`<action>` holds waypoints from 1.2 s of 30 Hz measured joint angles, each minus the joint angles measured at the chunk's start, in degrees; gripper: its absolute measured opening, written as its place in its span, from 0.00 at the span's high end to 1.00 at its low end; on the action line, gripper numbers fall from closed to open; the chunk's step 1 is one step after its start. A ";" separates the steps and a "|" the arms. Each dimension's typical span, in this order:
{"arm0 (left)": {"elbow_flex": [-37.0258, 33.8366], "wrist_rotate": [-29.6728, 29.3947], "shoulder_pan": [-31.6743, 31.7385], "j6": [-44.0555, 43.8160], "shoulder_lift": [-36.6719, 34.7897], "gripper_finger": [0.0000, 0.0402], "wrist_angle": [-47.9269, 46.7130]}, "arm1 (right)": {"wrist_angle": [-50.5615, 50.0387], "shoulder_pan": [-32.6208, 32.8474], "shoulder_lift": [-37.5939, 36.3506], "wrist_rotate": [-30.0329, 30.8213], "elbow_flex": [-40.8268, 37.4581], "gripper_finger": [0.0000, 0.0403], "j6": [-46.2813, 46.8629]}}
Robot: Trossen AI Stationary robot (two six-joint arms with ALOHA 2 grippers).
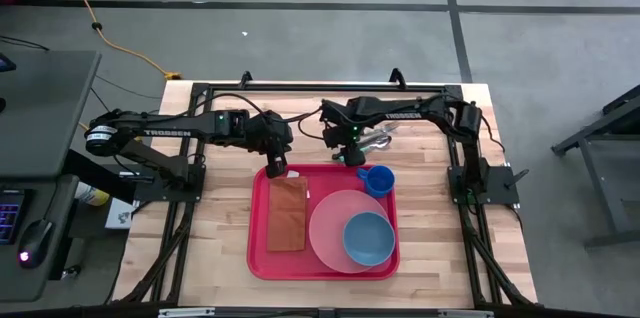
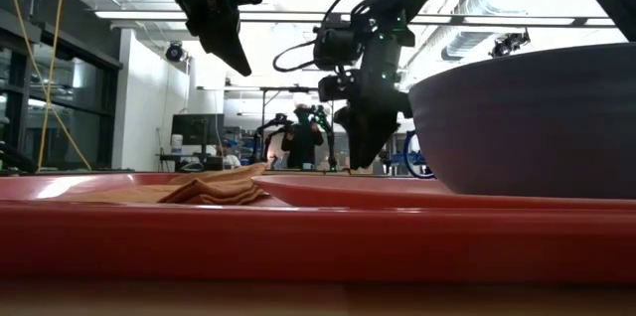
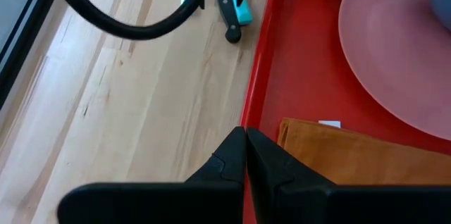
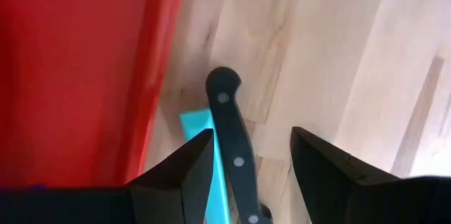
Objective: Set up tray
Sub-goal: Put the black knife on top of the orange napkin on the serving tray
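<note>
The red tray [image 1: 258, 258] lies mid-table and carries a brown napkin [image 1: 288, 213], a pink plate [image 1: 328, 226] with a blue bowl [image 1: 368, 238] on it, and a blue cup [image 1: 377, 180]. A black-handled knife [image 4: 229, 139] lies on the wood just beyond the tray's far rim, with a teal piece [image 4: 199, 129] beside it. My right gripper [image 4: 250, 160] points down over it, open, one finger on each side of the handle. My left gripper [image 3: 245, 143] hangs shut above the tray's far left rim, by the napkin's far end.
Shiny metal cutlery [image 1: 381, 138] lies on the table behind my right gripper. The dark arm frame [image 1: 300, 88] borders the far and side edges. Bare wood [image 3: 141, 111] shows to the left of the tray.
</note>
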 joint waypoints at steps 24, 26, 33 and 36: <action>-2.43 0.84 0.00 -0.40 0.02 0.89 -0.20 | 1.09 -5.47 0.04 2.81 -3.60 0.60 5.02; -3.25 1.34 0.00 -0.68 0.02 0.89 0.14 | 0.73 -6.14 0.04 1.93 -3.60 0.60 5.05; -3.65 1.81 0.00 -1.69 0.02 0.89 0.69 | -1.65 -6.54 0.03 -0.72 -3.59 0.61 3.47; -3.65 1.65 0.00 -1.65 0.02 0.89 0.72 | -2.16 -6.10 0.04 -2.27 -3.58 0.62 2.93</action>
